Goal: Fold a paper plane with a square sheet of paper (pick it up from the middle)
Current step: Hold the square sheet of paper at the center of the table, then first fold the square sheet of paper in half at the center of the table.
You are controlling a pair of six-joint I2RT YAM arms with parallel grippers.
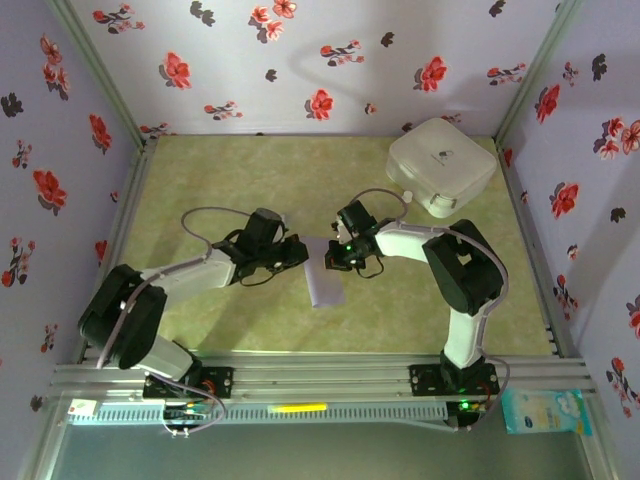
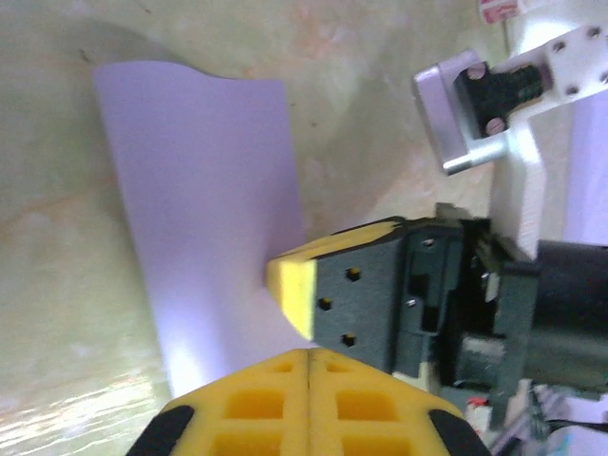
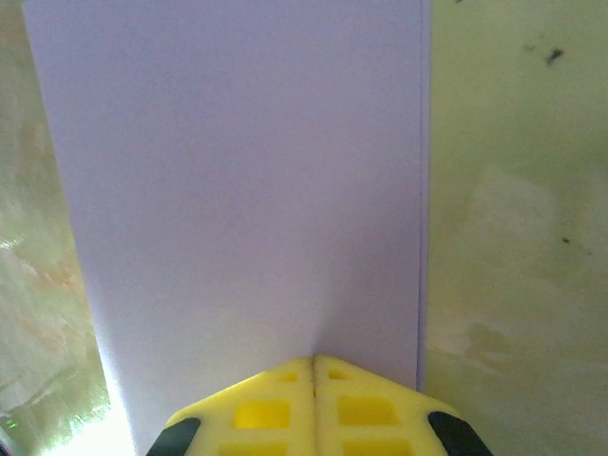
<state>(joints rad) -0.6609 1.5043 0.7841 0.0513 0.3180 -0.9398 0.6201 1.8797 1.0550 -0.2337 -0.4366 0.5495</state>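
The square sheet of paper (image 1: 325, 283), folded narrow, lies at the middle of the counter (image 1: 250, 170); the right tool (image 3: 313, 359) is pressed shut at its 3 o'clock side, the left tool (image 2: 309, 353) is pressed together at its 10 o'clock corner

Both arms (image 1: 185, 272) are white with black joints (image 1: 462, 268), looping grey cables (image 1: 215, 209), and yellow grid-pocketed pincer fingers (image 3: 261, 413).

We see the square sheet of paper (image 3: 237, 171) in plain pale lavender, unmarked. The worktop (image 1: 250, 170) is a mottled yellow-green. The walls (image 1: 300, 70) are pale lilac, scattered with red and dark flowers. The rounded box (image 1: 442, 165) is white. The left claw (image 2: 310, 356) and right claw (image 3: 314, 361) have yellow fingers with black corners; the arms (image 1: 410, 240) are white and black.
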